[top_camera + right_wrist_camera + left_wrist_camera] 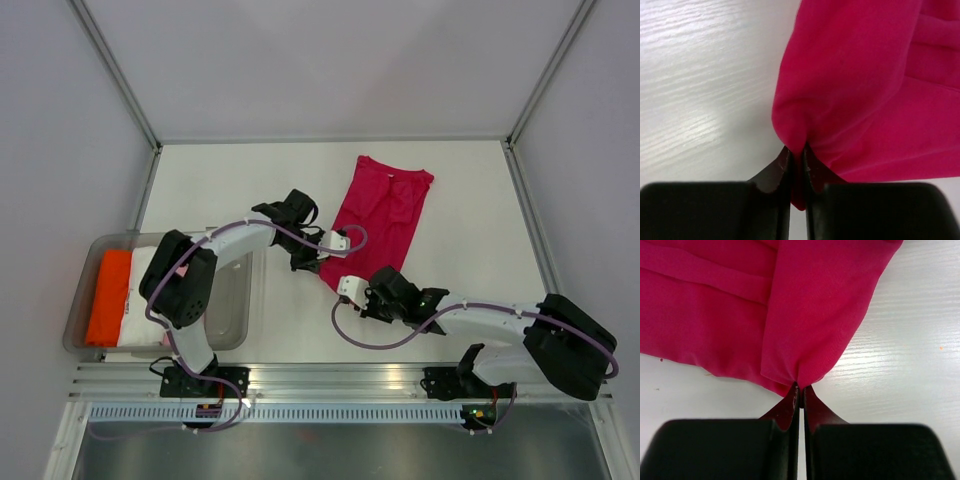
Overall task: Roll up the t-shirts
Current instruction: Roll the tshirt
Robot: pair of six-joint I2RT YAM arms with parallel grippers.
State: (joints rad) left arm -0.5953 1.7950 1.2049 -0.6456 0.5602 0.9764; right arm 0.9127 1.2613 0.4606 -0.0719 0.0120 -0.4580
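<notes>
The magenta-pink t-shirt (pixel 385 212) lies folded into a long strip on the white surface (pixel 230 180), slanting from centre to far right. The left tool (pixel 801 390) is pressed tight, pinching the strip's near-left corner. The right tool (pixel 796 150) is nipped onto the cloth at the near-right corner, just beside it. A clear plastic tub (pixel 80 300) at near left holds folded orange cloth (pixel 108 295) and white cloth (pixel 140 290).

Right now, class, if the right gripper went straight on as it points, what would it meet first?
The magenta t-shirt: the right gripper has jaws shut on its edge, with more cloth directly ahead.
</notes>
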